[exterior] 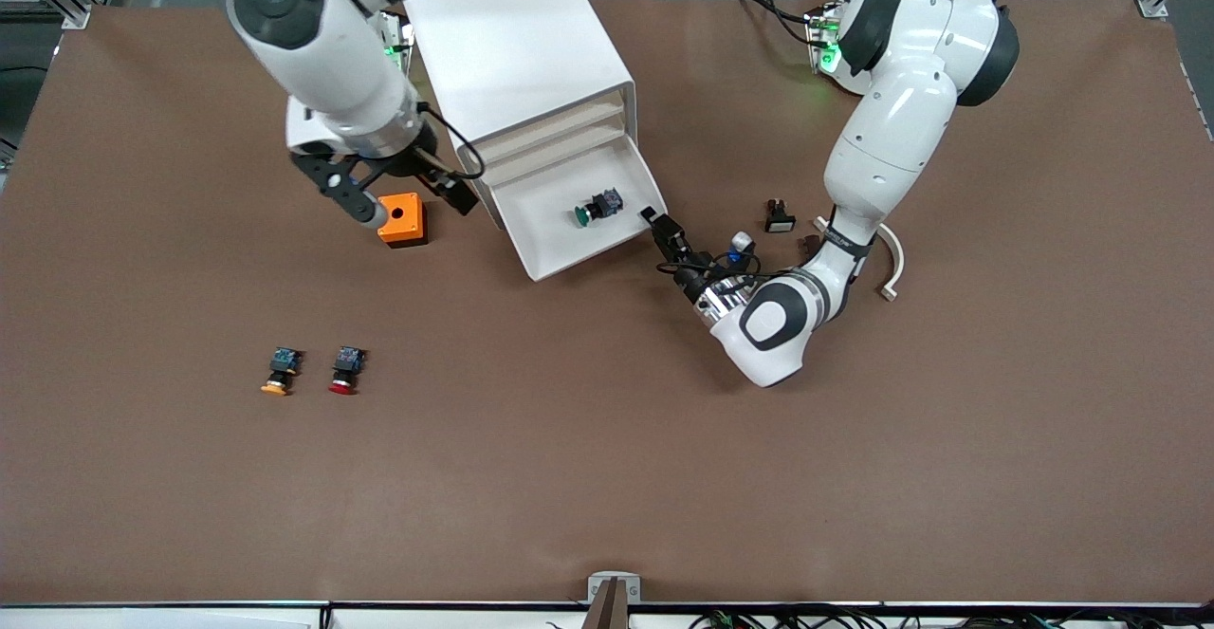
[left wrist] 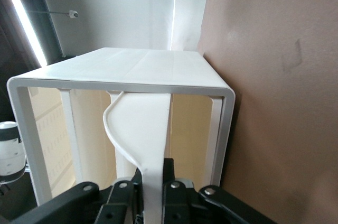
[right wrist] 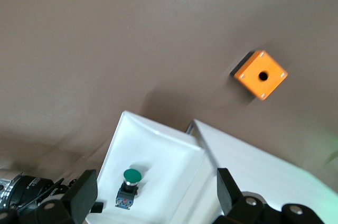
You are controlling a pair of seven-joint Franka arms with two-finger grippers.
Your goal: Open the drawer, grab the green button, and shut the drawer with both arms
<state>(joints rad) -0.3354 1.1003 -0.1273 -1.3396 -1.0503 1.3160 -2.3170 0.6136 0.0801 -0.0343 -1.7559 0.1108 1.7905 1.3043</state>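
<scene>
The white cabinet [exterior: 517, 41] stands between the arms' bases. One drawer [exterior: 560, 249] is pulled out toward the front camera. The green-capped button [exterior: 596, 208] lies on its side inside it. My left gripper [exterior: 659, 226] is shut on the drawer's front edge at the corner toward the left arm's end; the left wrist view shows the fingers [left wrist: 174, 192] clamping the pale front [left wrist: 148, 129] before the cabinet [left wrist: 142, 65]. My right gripper [exterior: 413, 204] is open and empty, up over the orange box [exterior: 403, 221] beside the drawer. Its wrist view shows the gripper [right wrist: 157, 197], button [right wrist: 129, 182] and drawer [right wrist: 169, 145].
The orange box with a round hole [right wrist: 261, 74] sits beside the cabinet toward the right arm's end. An orange-capped button [exterior: 280, 370] and a red-capped button [exterior: 346, 370] lie nearer the front camera. Small parts [exterior: 780, 216] and a white curved piece [exterior: 893, 268] lie by the left arm.
</scene>
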